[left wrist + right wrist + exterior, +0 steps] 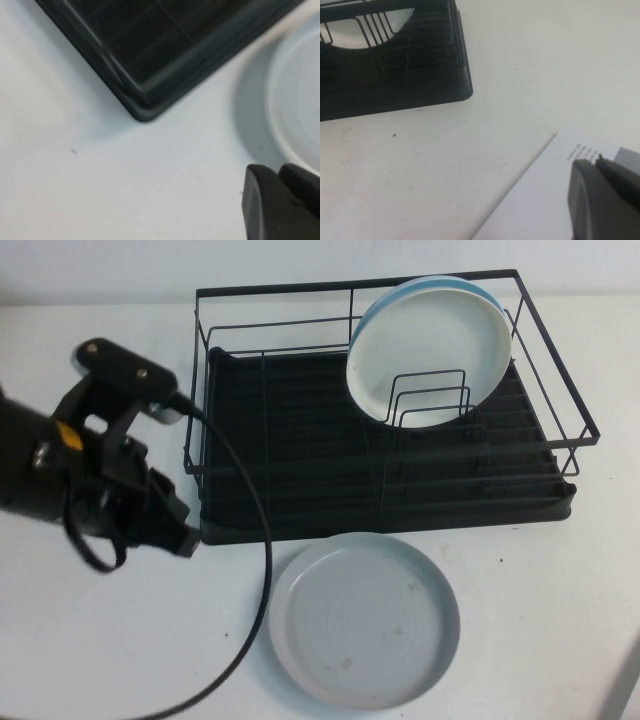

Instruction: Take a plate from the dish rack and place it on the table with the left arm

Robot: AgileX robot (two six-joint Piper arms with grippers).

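The pale grey-blue plate (pixel 365 620) lies flat on the white table (pixel 90 650), just in front of the black dish rack (pixel 400 520). My left gripper (pixel 185 537) hangs empty over the table by the rack's front left corner, to the left of the plate, with its fingers together. In the left wrist view the left gripper (pixel 277 172) is apart from the plate's rim (pixel 300 100) and the rack's corner (pixel 145 75). My right gripper (pixel 597 160) is shut and empty over a white sheet of paper (pixel 540 200); it does not show in the high view.
A cream plate (pixel 430 350) stands on edge in the rack's right half, against a blue-rimmed plate (pixel 482 287) behind it. The left arm's black cable (pixel 262 570) trails over the table beside the grey-blue plate. The rack's corner (pixel 420 75) shows in the right wrist view.
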